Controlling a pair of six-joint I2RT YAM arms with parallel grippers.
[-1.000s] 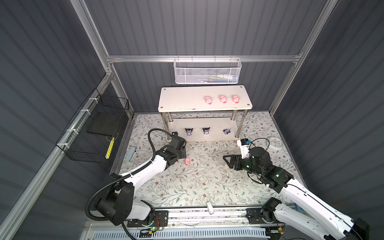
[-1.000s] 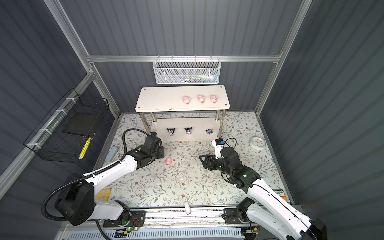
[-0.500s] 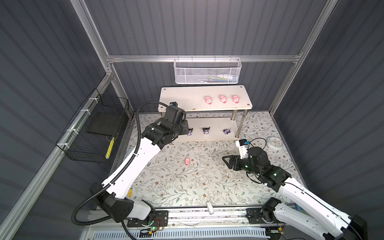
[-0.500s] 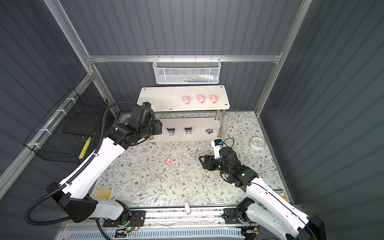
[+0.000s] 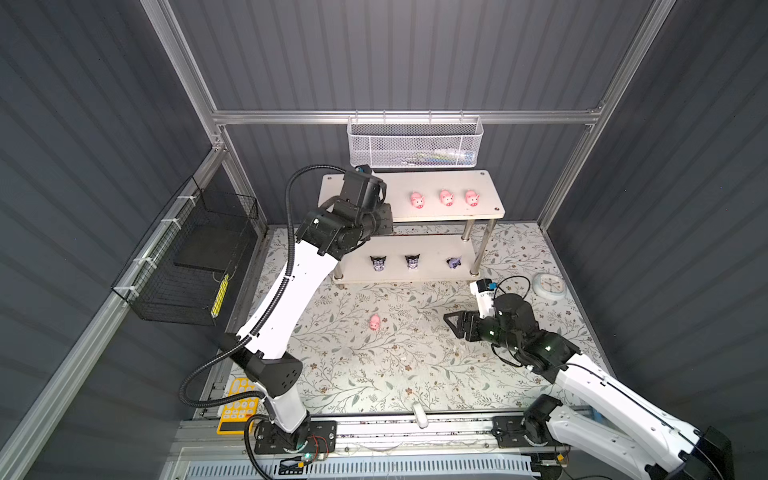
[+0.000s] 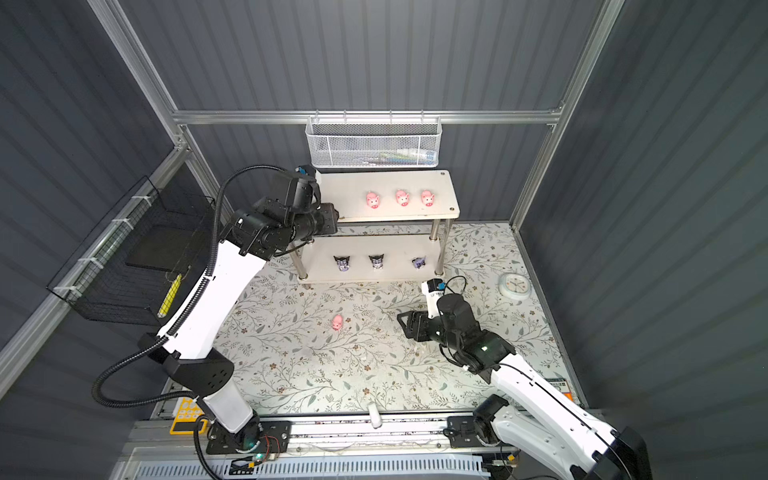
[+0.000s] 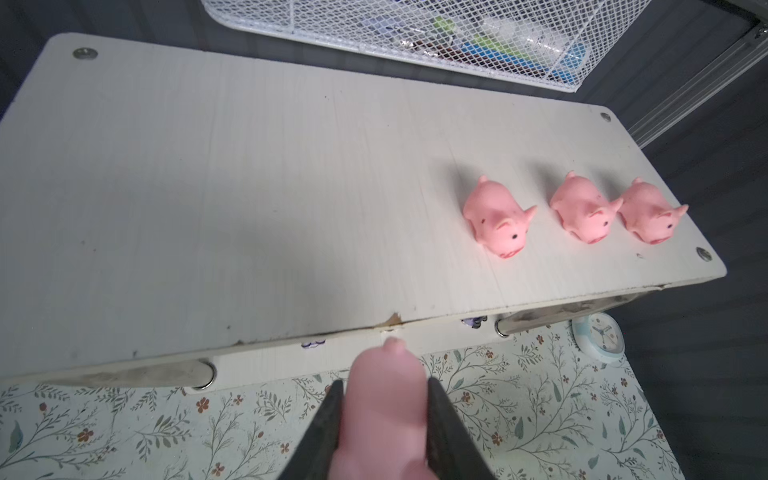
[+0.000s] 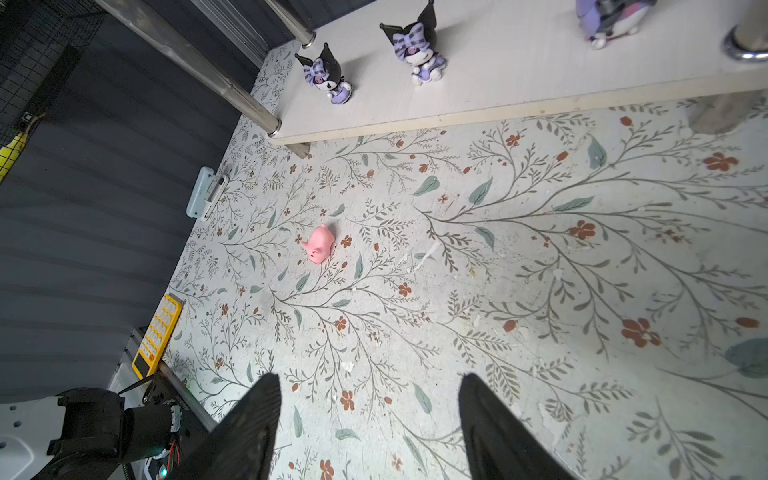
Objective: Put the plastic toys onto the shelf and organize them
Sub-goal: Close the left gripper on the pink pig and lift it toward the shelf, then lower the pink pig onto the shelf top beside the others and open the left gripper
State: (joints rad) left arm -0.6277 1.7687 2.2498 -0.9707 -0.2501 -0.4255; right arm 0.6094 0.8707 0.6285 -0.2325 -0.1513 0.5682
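The shelf (image 5: 457,183) stands at the back of the mat. Three pink pigs (image 5: 446,198) line the right half of its top board, also in the left wrist view (image 7: 498,220). Three black-and-purple figures (image 5: 412,261) stand on its lower board. My left gripper (image 7: 385,384) is shut on another pink pig (image 7: 384,415), held just off the top board's front edge, left of the row. In both top views the wrist hides that pig. One more pig (image 5: 375,322) (image 8: 318,245) lies on the mat. My right gripper (image 8: 370,378) (image 5: 451,322) hovers open to its right, holding nothing.
A white mesh basket (image 5: 415,143) hangs on the back wall above the shelf. On the left wall hangs a black wire basket (image 5: 195,266). A small clock (image 5: 549,286) lies at the mat's right edge, and a yellow calculator (image 5: 239,405) sits at the front left.
My left arm has risen from the mat beside the loose pig up to the front left of the shelf's top board. The right arm has hardly moved.
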